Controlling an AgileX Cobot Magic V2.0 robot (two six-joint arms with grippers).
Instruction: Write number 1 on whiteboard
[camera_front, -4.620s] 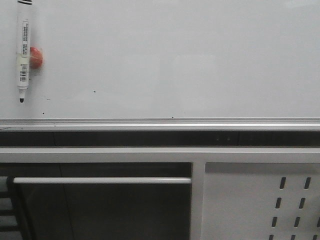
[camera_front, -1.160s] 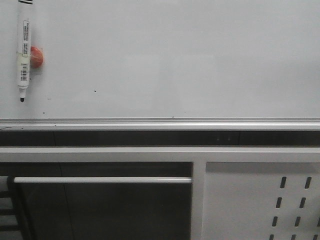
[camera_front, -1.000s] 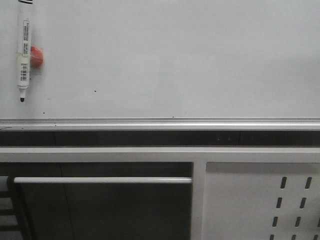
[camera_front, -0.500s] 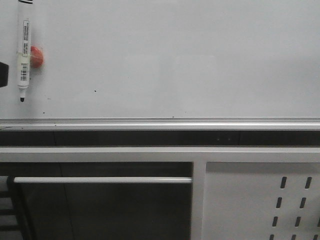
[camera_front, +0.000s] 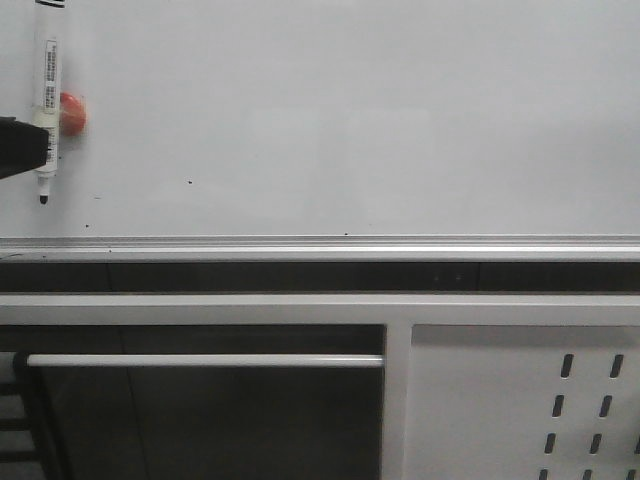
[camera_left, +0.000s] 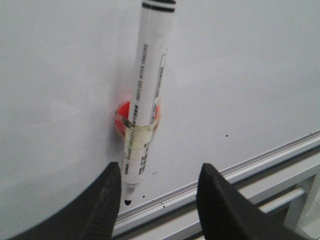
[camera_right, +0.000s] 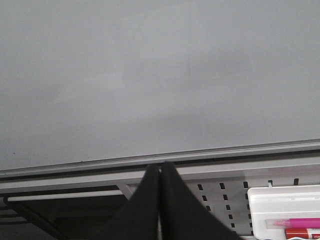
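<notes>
White plastic marker (camera_left: 142, 112) hangs tip-down on a red round magnet (camera_left: 121, 119), on the glossy white whiteboard (camera_front: 350, 120) above its silver rail. No number 1 shows. Left gripper (camera_left: 159, 192), jaws wide, straddles its lower barrel; closing squarely avoids tilting it. Right gripper (camera_right: 160, 175) is closed, empty.

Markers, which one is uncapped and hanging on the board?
The white marker taped to the red magnet, between the open left pincer; the pink and red ones lie in a box.

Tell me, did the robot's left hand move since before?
Yes. The left gripper has come in from the left edge toward the marker hanging on the whiteboard. It was out of view earlier, and the marker has stayed put.
</notes>
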